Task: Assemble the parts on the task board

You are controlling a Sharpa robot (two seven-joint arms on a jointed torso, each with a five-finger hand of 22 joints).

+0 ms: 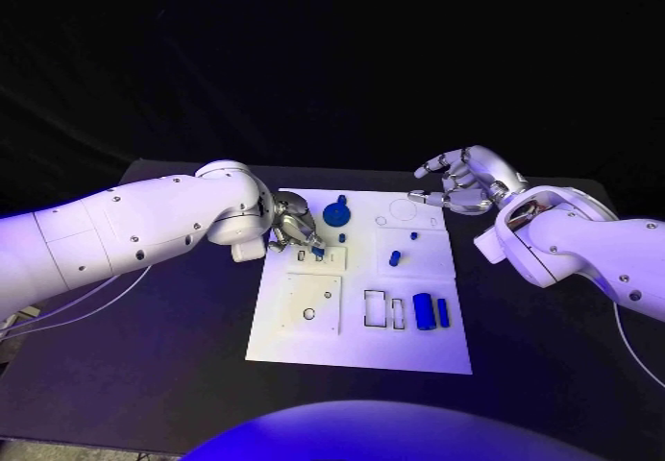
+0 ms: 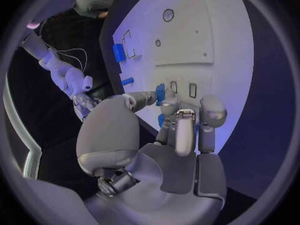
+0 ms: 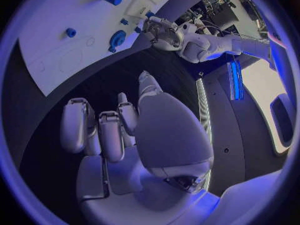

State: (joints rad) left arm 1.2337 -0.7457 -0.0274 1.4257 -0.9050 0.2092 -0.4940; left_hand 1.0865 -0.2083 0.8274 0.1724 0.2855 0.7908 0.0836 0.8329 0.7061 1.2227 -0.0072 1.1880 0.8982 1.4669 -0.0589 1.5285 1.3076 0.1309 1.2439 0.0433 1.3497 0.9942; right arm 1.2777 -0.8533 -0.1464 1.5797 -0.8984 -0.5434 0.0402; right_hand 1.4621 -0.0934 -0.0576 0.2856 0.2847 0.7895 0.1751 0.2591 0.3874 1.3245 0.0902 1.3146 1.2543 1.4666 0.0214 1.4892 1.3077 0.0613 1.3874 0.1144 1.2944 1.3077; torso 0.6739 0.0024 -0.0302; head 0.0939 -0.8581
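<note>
The white task board point(image 1: 363, 341) lies in the middle of the black table. My left hand point(image 1: 292, 229) hangs over its upper left part and pinches a small blue part point(image 2: 160, 92) between thumb and fingers, close above two small slots point(image 2: 184, 88). My right hand point(image 1: 464, 182) hovers past the board's far right corner, fingers apart and lightly curled, holding nothing. On the board lie a round blue knob piece point(image 1: 337, 210), a small blue peg point(image 1: 414, 233), a blue oval piece point(image 1: 395, 257), a blue block point(image 1: 424, 311) and a slim blue bar point(image 1: 442, 310).
Rectangular outlined recesses point(image 1: 377, 307) sit beside the blue block. A raised square plate with a small hole point(image 1: 310, 303) takes the board's lower left. The right wrist view has the board point(image 3: 56, 50), the knob piece point(image 3: 117, 38) and my left hand point(image 3: 164, 32) beyond my right hand point(image 3: 122, 130).
</note>
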